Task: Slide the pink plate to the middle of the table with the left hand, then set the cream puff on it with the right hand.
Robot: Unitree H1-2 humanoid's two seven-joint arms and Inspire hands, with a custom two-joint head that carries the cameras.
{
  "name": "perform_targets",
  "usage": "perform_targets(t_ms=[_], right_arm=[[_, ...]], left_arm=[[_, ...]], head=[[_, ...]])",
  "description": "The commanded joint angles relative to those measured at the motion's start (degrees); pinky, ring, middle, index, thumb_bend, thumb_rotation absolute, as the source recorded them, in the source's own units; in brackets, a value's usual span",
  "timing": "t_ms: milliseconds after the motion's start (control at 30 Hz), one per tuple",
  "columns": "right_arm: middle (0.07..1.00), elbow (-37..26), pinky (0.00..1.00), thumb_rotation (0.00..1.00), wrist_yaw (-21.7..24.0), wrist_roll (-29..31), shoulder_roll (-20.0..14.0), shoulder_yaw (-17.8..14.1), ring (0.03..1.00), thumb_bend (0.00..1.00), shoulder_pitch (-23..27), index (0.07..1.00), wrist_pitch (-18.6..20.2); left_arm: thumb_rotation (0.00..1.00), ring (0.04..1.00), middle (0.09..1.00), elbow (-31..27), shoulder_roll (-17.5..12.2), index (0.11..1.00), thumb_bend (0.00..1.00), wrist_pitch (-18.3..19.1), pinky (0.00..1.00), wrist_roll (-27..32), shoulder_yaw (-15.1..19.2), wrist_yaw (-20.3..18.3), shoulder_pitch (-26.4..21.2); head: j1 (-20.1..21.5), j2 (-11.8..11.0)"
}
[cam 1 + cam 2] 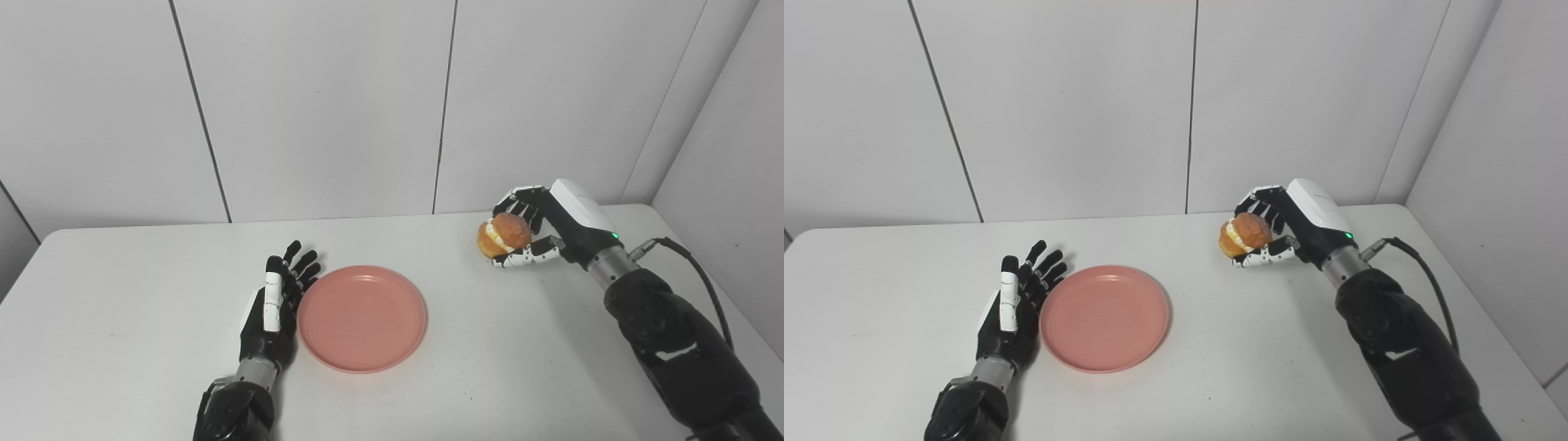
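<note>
The pink plate (pixel 361 317) lies flat on the white table (pixel 122 343), a little left of the middle. My left hand (pixel 277 306) stands open on edge against the plate's left rim, fingers straight and pointing away from me. It holds nothing. To the right and further back, my right hand (pixel 539 229) is shut on the cream puff (pixel 503 234), a golden bun with white cream in its split. The puff is held just above the table, well clear of the plate's right rim.
White wall panels (pixel 318 104) rise right behind the table's back edge, and a side wall (pixel 723 153) closes the right. A black cable (pixel 698 269) loops beside my right forearm.
</note>
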State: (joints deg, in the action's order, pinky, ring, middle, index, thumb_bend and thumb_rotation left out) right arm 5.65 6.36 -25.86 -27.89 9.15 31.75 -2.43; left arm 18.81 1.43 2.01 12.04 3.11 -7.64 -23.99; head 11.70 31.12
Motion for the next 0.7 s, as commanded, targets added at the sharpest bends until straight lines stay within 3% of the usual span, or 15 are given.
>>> perform_targets(t_ms=[0, 167, 367, 667], right_arm=[[0.463, -3.1, 0.36, 0.00, -0.4, -0.8, -0.3, 0.1, 0.420, 0.52, 2.2, 0.508, -3.6], [0.461, -4.2, 0.36, 0.00, -0.9, -1.6, 0.2, 0.8, 0.416, 0.52, 1.9, 0.508, -7.4], [0.453, -4.1, 0.35, 0.00, 0.7, -1.1, 0.9, 1.0, 0.407, 0.52, 1.6, 0.511, -9.2], [0.452, 0.6, 0.36, 0.00, 1.4, -1.3, 3.2, 2.6, 0.411, 0.52, 3.5, 0.512, -13.6]], left_arm=[[0.96, 0.902, 0.901, 0.0, 1.2, 0.937, 0.85, 0.4, 0.92, -0.6, -0.6, 0.7, 0.1], [0.94, 0.900, 0.900, 0.6, 1.9, 0.931, 0.87, -0.5, 0.92, -0.9, -1.3, 0.8, 0.3], [0.94, 0.890, 0.902, 1.4, 2.9, 0.943, 0.92, -1.8, 0.91, -3.0, -2.5, 1.7, 0.4], [0.96, 0.900, 0.905, 2.5, 4.5, 0.947, 0.87, -2.1, 0.93, -3.7, -3.5, 2.4, 0.0]], head=[[0.0, 0.0], [-4.3, -0.7], [-8.6, -1.1], [-13.8, -1.1]])
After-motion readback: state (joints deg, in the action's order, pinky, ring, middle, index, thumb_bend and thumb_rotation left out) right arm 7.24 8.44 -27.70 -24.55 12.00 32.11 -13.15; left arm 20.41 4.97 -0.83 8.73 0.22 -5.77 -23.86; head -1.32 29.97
